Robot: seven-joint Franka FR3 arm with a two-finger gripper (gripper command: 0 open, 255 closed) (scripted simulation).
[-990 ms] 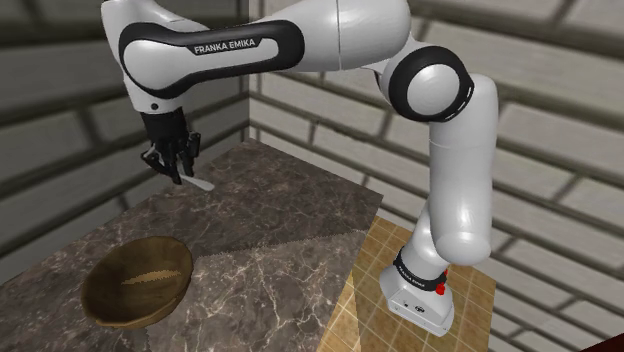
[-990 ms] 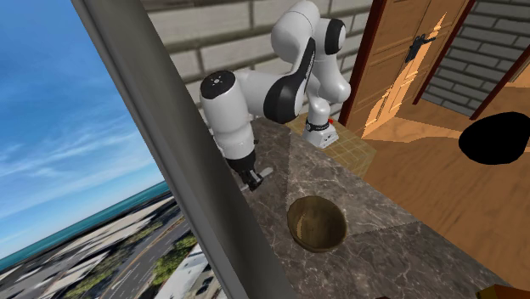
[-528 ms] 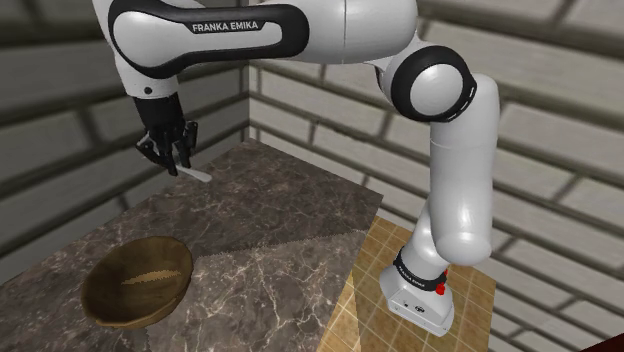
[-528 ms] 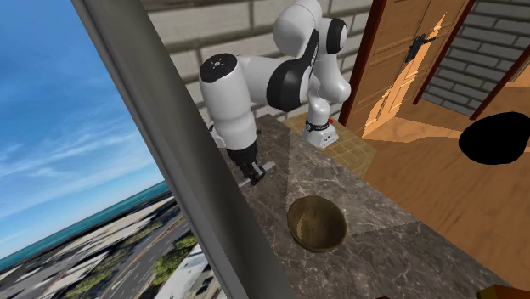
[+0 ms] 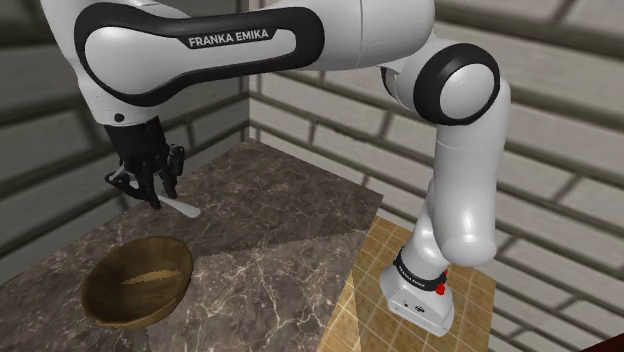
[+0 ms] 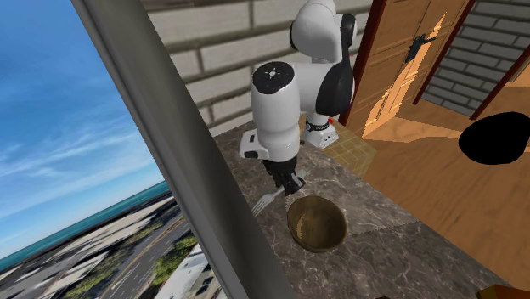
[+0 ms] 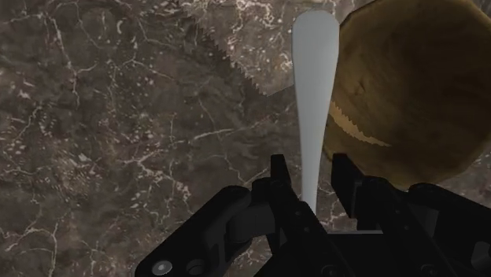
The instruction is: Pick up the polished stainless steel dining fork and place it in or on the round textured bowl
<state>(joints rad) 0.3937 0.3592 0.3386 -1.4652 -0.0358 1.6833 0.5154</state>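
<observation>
White "FRANKA EMIKA" lettering on the arm's (image 5: 300,40) black forearm band, shoulder view, no other readable text

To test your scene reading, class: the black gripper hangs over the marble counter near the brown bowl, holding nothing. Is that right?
Not quite. The gripper is not empty: the wrist view shows it shut on the pale fork. The rest holds: it hangs over the marble counter near the brown bowl.

Pale grey fork (image 7: 313,94), brown bowl (image 7: 409,86)
</observation>
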